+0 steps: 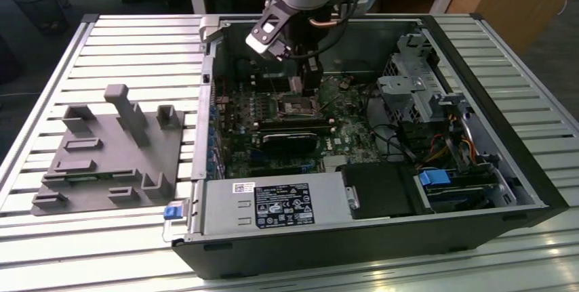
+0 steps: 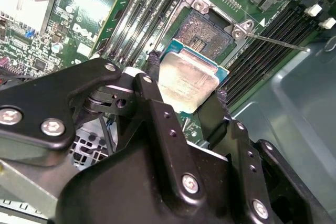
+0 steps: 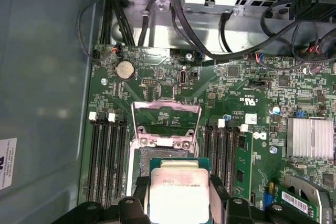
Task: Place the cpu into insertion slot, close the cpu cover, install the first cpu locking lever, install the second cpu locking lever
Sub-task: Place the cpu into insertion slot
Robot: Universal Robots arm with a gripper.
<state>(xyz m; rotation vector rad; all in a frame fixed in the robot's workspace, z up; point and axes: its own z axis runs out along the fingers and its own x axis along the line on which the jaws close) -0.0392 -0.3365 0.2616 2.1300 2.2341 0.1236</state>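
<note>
I have the fingers (image 2: 160,124) of the gripper (image 2: 186,85) clamped on two edges of the cpu (image 2: 189,77), so the chip is held flat with its grey face up. It hangs right by the insertion slot (image 2: 206,29) on the green board (image 3: 157,77), above it and not in yet, I think. The cpu cover (image 3: 165,105) is flipped up, which leaves the slot open for the chip.

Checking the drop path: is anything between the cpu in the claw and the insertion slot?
Nothing. In the second wrist view the cpu, gripped by the claw, hangs by the open insertion slot with bare air between them.
</note>
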